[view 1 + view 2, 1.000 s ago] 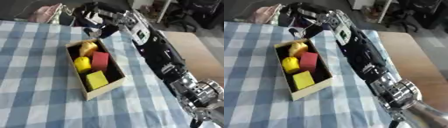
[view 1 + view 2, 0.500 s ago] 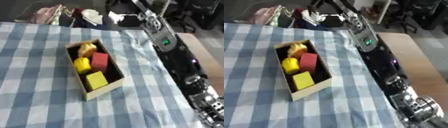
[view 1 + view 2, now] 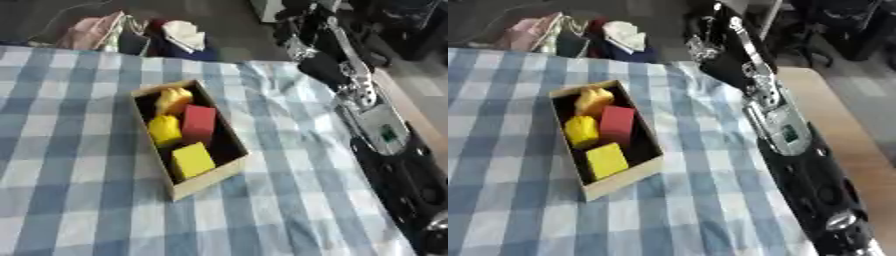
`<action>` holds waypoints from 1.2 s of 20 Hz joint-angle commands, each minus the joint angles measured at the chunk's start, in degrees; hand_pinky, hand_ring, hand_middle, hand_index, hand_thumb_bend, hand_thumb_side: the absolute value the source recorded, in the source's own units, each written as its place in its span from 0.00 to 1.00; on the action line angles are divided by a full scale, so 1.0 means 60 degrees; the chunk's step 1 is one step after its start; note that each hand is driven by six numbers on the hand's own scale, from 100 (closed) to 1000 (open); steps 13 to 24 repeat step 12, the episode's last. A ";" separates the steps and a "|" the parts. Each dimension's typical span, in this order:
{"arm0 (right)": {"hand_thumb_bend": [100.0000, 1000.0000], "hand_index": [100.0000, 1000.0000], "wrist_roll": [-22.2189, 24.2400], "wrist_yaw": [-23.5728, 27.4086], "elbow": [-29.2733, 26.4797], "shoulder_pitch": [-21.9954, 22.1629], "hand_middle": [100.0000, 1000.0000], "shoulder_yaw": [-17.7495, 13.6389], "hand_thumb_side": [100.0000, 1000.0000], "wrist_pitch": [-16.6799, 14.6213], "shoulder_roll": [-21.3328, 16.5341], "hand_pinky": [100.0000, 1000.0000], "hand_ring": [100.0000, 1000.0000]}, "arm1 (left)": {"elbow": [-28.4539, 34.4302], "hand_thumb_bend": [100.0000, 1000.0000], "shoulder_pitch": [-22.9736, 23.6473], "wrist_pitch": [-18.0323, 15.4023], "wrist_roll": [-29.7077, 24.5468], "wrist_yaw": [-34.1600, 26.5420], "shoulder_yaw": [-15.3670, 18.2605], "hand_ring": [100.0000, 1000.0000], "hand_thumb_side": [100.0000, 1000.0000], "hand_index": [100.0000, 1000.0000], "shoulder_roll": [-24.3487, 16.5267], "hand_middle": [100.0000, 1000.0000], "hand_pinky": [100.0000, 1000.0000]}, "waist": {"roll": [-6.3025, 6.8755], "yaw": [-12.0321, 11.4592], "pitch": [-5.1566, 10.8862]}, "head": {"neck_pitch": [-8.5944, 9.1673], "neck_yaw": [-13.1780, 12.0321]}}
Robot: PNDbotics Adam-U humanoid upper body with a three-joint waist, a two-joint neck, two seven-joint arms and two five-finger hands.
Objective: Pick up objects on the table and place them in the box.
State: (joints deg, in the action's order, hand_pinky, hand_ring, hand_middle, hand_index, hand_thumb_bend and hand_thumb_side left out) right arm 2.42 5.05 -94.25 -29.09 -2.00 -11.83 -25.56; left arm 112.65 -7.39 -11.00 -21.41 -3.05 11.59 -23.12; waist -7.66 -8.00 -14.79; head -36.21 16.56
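Reaching out along the right side of the scene, the robot's right arm runs from the near right corner up toward the far edge, black with a silver section and a small green light on it. Its right hand sits high past the far edge of the table, blurred and dark, and whether its fingers are spread or curled cannot be told from either view. No left hand shows anywhere. On the table, the blue-and-white checked cloth covers the surface, rumpled a little at the far right near the arm. Sitting left of centre on that cloth is the box, an open cardboard tray lying askew, its long side running from far left to near right. Inside it, four pieces: a yellow-orange rounded piece at the far end, a red block just near of it on the right, a yellow piece beside the red one on the left, and a yellow cube at the near end. Beyond the far edge lies a heap of bags and cloth on the floor.
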 commanded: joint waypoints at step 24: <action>0.00 0.78 0.0408 0.0270 -0.0533 0.1500 0.62 0.0005 0.45 0.0050 0.1401 0.53 0.55 | -0.0020 0.00 0.0168 -0.0010 -0.0023 -0.0030 0.0098 0.67 0.48 0.72 0.0151 0.52 0.75 | 0.0322 0.0079 0.0413 | -0.0874 -0.0897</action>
